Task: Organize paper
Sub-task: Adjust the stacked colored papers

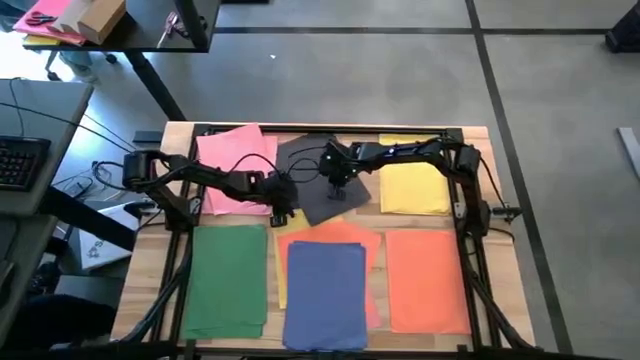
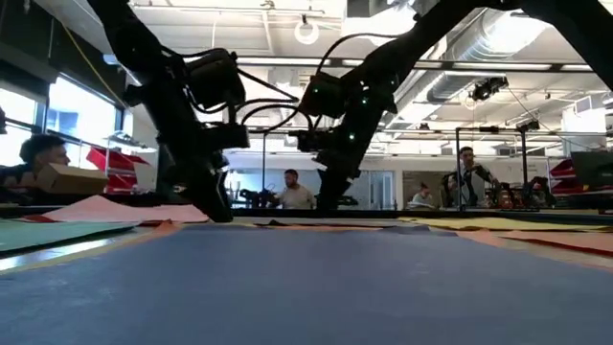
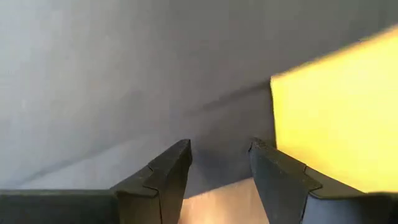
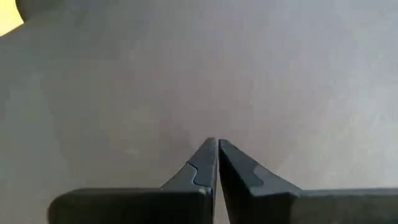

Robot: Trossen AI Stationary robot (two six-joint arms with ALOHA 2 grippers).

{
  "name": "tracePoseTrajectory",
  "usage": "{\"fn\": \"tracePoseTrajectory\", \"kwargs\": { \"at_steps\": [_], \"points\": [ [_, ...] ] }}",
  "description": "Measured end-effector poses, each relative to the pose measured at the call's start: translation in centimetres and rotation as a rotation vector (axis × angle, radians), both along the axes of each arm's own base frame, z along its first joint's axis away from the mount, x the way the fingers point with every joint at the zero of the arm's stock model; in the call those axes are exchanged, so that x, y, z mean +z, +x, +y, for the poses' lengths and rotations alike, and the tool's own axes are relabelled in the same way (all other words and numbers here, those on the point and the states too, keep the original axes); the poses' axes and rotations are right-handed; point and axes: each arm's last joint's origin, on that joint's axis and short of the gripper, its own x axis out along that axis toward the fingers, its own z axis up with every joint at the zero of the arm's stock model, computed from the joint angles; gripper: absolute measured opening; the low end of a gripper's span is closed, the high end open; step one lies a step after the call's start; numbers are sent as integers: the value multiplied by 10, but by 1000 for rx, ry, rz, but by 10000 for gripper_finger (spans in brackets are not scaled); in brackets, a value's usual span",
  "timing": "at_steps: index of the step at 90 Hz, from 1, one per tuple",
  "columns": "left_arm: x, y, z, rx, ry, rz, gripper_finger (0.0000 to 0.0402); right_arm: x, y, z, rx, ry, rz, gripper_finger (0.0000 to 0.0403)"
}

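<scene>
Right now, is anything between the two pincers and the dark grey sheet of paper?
Nothing visible. The right pincer, fingers shut, is down over the middle of the dark grey paper sheet. The left pincer, fingers open, sits at that sheet's near-left edge.

Coloured paper sheets lie flat on the table: pink (image 1: 236,168) at the far left, a dark grey sheet (image 1: 318,178) skewed at far centre, yellow (image 1: 412,180) at far right; nearer, green (image 1: 227,280), blue (image 1: 326,296) overlapping an orange sheet (image 1: 335,236), and another orange (image 1: 426,280)

Wooden table (image 1: 478,140) under coloured paper (image 1: 227,278)
</scene>
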Motion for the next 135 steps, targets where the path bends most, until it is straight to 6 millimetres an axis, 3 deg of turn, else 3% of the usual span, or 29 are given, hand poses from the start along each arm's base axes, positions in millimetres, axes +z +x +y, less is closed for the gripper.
{"fn": "tracePoseTrajectory", "kwargs": {
  "at_steps": [18, 31, 49, 73, 95, 107, 116, 126, 135],
  "points": [
    [30, -11, 2, 64, 36, -66, 156, 14, -25, -3, -42, 44, 161, 0],
    [29, -11, 6, 88, 34, -75, 156, 11, -41, 5, -77, 129, 326, 0],
    [19, -11, 9, 113, 35, -18, 156, 10, -47, 7, -128, 5, 437, 0],
    [17, -13, 5, 124, 24, 21, 156, -18, -32, 7, -82, 36, 398, 0],
    [13, -22, 3, 129, 34, 118, 156, -7, -7, 14, 3, 92, 218, 0],
    [13, -22, 4, 144, 46, 125, 156, -5, -5, 17, 57, 156, 183, 0],
    [14, -22, 3, 138, 44, 124, 156, 5, -5, 12, 46, 123, 221, 0],
    [14, -22, 3, 141, 56, 123, 156, 15, 7, 2, 70, 47, 112, 0],
    [14, -22, 3, 149, 62, 120, 156, 5, 16, -4, 97, 33, 47, 0]
  ]
}}
